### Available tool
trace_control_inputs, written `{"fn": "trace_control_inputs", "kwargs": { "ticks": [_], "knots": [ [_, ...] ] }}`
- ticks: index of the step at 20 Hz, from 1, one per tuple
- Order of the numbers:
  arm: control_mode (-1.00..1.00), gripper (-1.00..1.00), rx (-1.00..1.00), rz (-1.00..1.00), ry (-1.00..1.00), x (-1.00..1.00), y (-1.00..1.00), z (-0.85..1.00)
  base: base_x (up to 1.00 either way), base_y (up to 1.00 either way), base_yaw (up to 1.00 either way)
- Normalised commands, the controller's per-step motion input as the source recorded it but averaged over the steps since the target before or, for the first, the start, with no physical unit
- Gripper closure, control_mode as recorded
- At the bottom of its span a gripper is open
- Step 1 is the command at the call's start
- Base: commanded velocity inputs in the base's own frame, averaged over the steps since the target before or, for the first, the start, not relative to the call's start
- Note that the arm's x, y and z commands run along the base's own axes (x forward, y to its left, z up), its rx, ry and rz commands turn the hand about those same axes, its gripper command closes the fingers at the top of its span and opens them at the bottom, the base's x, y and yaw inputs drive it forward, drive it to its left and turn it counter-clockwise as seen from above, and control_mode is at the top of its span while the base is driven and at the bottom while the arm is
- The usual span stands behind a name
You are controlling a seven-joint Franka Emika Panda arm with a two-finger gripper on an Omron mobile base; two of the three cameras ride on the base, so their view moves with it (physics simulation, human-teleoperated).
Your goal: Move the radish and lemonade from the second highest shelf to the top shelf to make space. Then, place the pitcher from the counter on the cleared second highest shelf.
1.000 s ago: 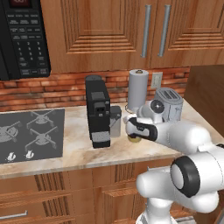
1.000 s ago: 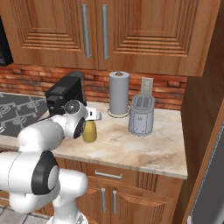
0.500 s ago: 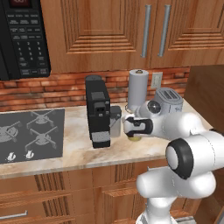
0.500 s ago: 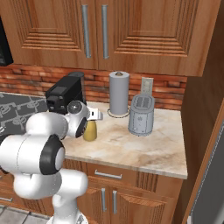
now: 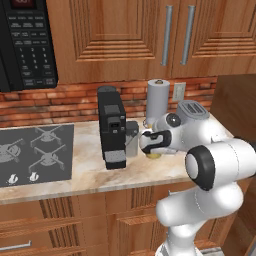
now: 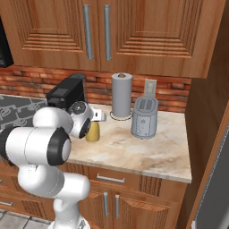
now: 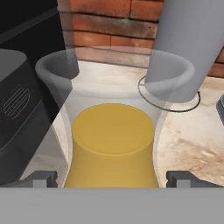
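Left base view: jaws (image 5: 150,148) at the pitcher (image 5: 155,154) on the tabletop (image 5: 85,172); coffee machine (image 5: 112,127) beside them, paper towel roll (image 5: 158,97) and toaster (image 5: 192,111) behind.
Right base view: pitcher (image 6: 93,132) partly hidden by the wrist; toaster (image 6: 144,117) well apart.
Hand view: jaws released, fingertips (image 7: 40,178) flanking the pitcher (image 7: 112,140); roll (image 7: 188,48) beyond, coffee machine (image 7: 24,94) close alongside.

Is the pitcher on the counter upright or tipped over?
Upright. In the hand view the pitcher shows its round rim uppermost, and the right base view shows it standing on the counter beside the end effector.
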Motion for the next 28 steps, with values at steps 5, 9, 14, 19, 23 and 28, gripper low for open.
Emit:
{"fn": "trace_control_inputs", "kwargs": {
  "ticks": [5,9,14,19,23,28],
  "knots": [
    [-1.0,1.0,0.0,0.0,0.0,0.11,0.0,0.0,0.0,0.0,0.0],
    [-1.0,1.0,0.0,0.0,0.0,-0.06,0.0,0.0,0.0,0.0,0.0],
    [-1.0,1.0,0.0,-0.01,0.01,-0.85,-0.19,0.1,0.0,0.0,0.0],
    [-1.0,1.0,0.0,-0.06,0.0,-1.0,-0.39,0.55,0.0,0.0,0.0],
    [-1.0,1.0,0.0,-0.06,-0.02,-0.99,-0.41,0.96,0.0,0.0,0.0],
    [-1.0,1.0,-0.04,-0.03,0.01,-0.85,-0.19,1.0,0.0,0.0,0.0]
  ]
}}
